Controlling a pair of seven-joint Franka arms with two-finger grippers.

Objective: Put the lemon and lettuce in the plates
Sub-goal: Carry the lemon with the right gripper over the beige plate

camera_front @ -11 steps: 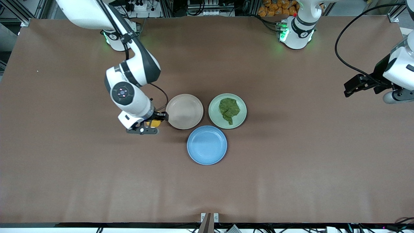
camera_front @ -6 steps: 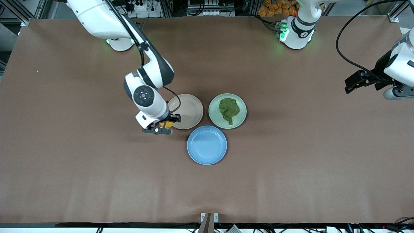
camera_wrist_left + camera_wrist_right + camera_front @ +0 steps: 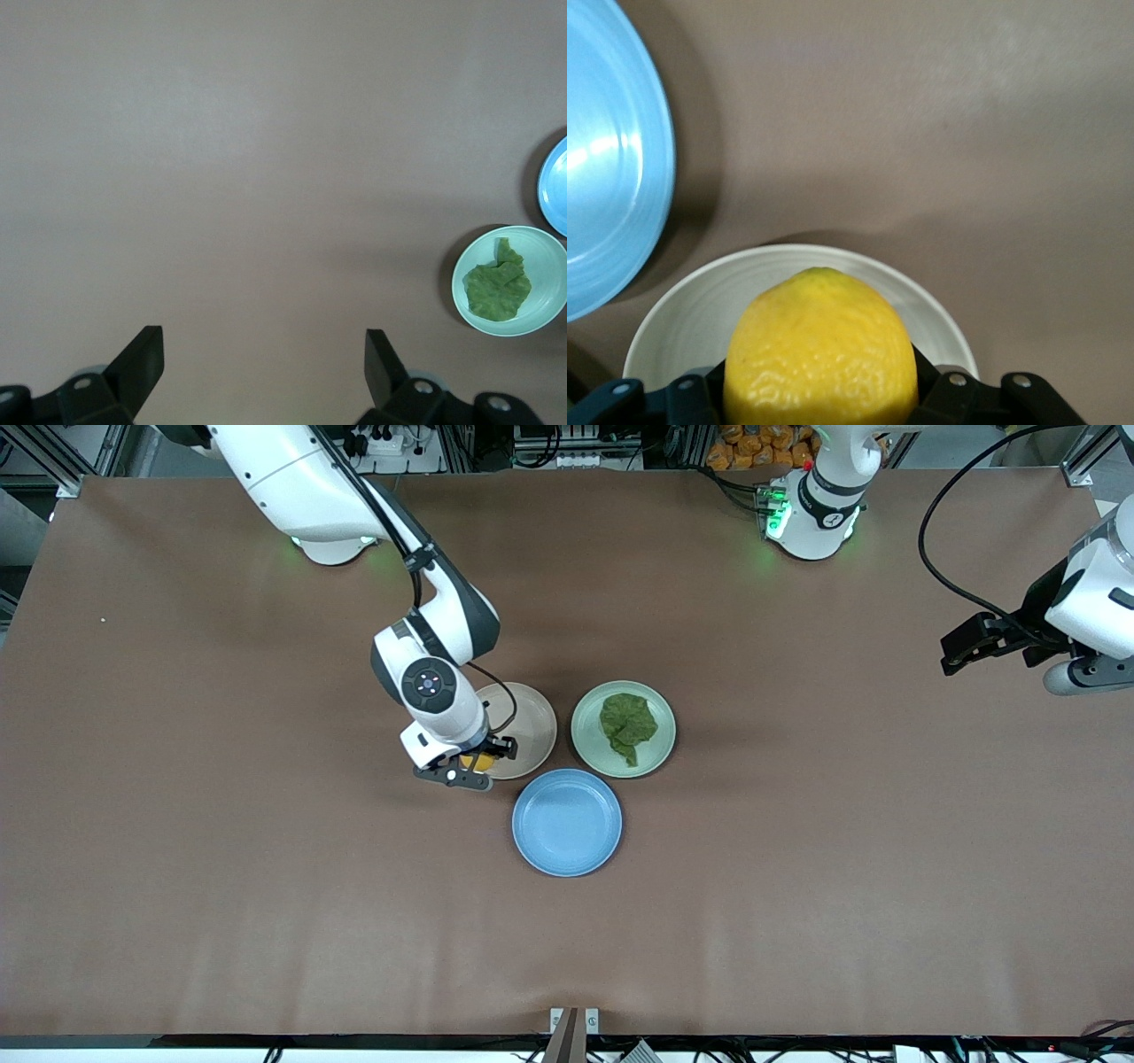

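Observation:
My right gripper (image 3: 479, 763) is shut on the yellow lemon (image 3: 478, 762) and holds it over the edge of the beige-pink plate (image 3: 530, 726) toward the right arm's end. In the right wrist view the lemon (image 3: 821, 350) sits between the jaws above that plate (image 3: 682, 319). The dark green lettuce (image 3: 627, 724) lies in the pale mint plate (image 3: 657, 753), beside the beige-pink plate; it also shows in the left wrist view (image 3: 497, 282) on that plate (image 3: 549, 297). My left gripper (image 3: 966, 651) is open and empty, waiting up over the table's left-arm end; its fingers (image 3: 142, 359) stand wide apart.
A blue plate (image 3: 567, 822) lies nearer to the front camera than the other two plates, touching close to both; its rim shows in the right wrist view (image 3: 620, 168) and the left wrist view (image 3: 554, 186). The brown table (image 3: 266, 912) spreads around them.
My right arm has carried the lemon from beside the beige-pink plate toward the left arm's end, until it is over that plate's edge. The left gripper has hardly shifted.

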